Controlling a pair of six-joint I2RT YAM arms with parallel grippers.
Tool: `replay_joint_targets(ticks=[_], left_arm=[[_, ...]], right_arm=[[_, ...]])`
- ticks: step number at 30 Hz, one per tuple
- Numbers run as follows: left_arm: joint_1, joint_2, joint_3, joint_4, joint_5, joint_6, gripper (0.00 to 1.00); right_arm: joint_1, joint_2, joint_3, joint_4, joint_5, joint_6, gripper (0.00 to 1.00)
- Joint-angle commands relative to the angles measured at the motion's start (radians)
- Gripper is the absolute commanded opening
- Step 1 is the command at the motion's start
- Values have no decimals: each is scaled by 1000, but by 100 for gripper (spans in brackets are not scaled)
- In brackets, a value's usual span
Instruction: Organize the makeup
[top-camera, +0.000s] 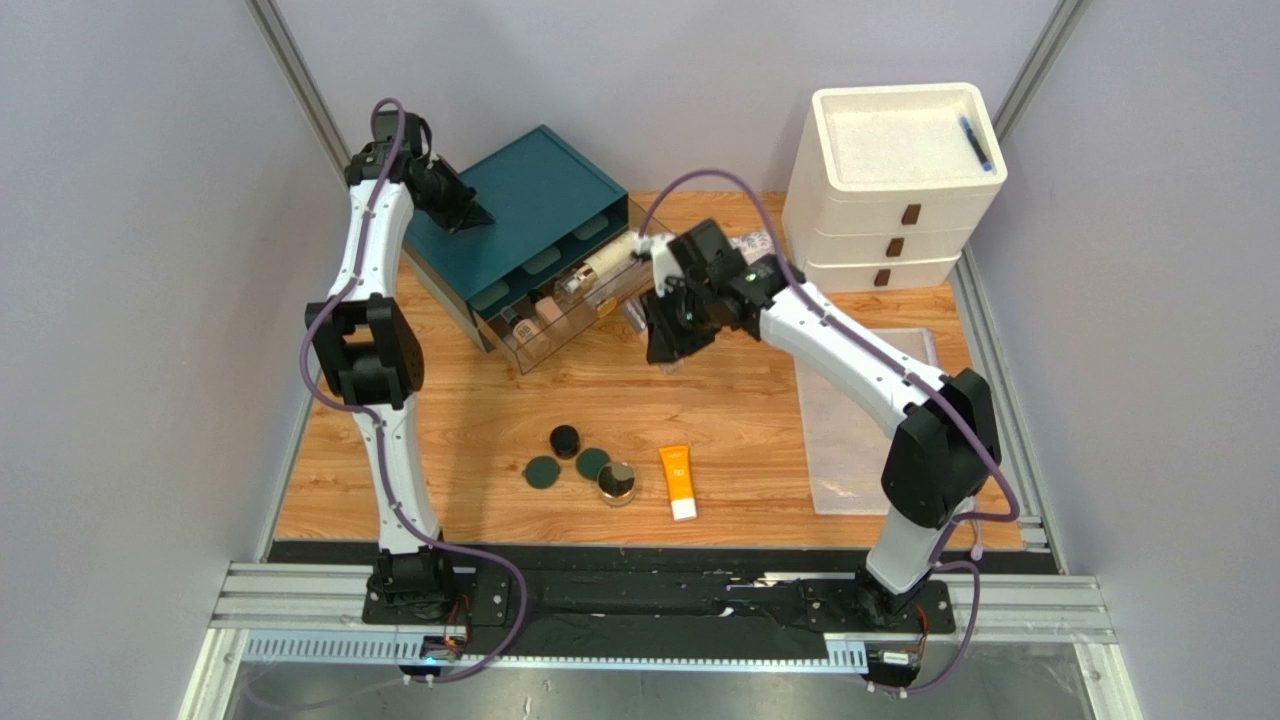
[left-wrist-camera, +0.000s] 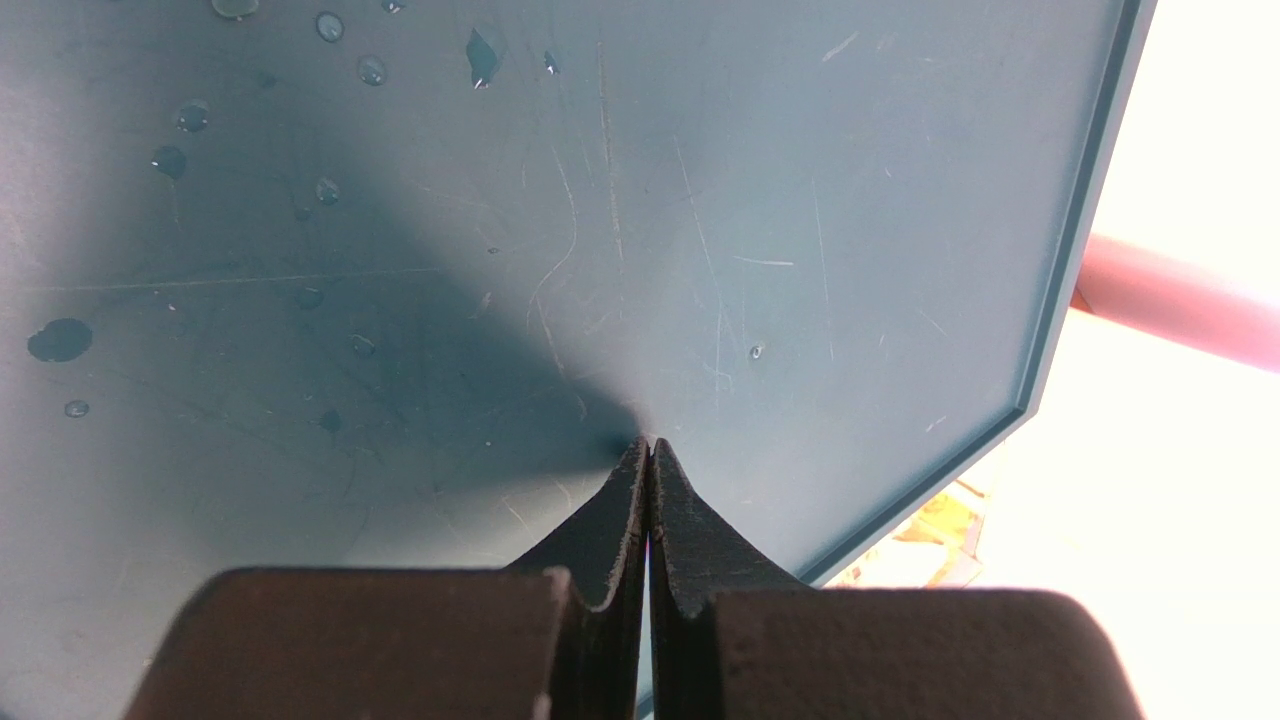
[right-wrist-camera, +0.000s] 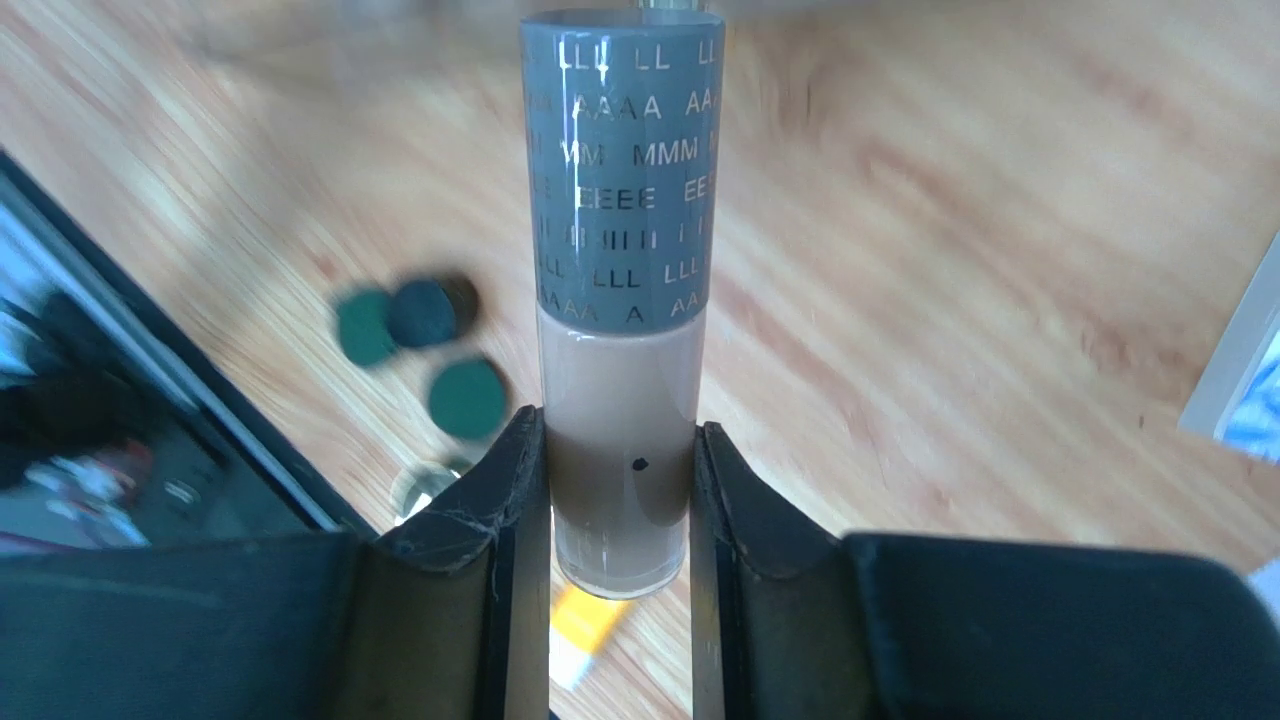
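My right gripper (right-wrist-camera: 619, 495) is shut on a beige bottle (right-wrist-camera: 619, 375) with a grey lettered cap and holds it above the table, just right of the open clear drawer (top-camera: 529, 342); it also shows in the top view (top-camera: 661, 345). The drawer holds several beige bottles and tubes (top-camera: 579, 278). Round dark green and black compacts (top-camera: 541, 474) and an orange white-capped tube (top-camera: 678, 480) lie on the wood at the front middle. My left gripper (left-wrist-camera: 649, 446) is shut and empty, its tips on the top of the teal drawer cabinet (left-wrist-camera: 451, 225).
The teal cabinet (top-camera: 526, 188) stands at the back left. A white drawer unit (top-camera: 894, 180) stands at the back right, a dark pen-like item on top. A clear pouch (top-camera: 864, 428) lies flat at the right. The compacts also show in the right wrist view (right-wrist-camera: 467, 396).
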Motion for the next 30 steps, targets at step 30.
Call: replay_joint_targets(ticks=[30], left_arm=[[-17, 78, -28, -238, -121, 74, 0]], right_arm=[[-84, 528, 547, 415, -456, 865, 16]])
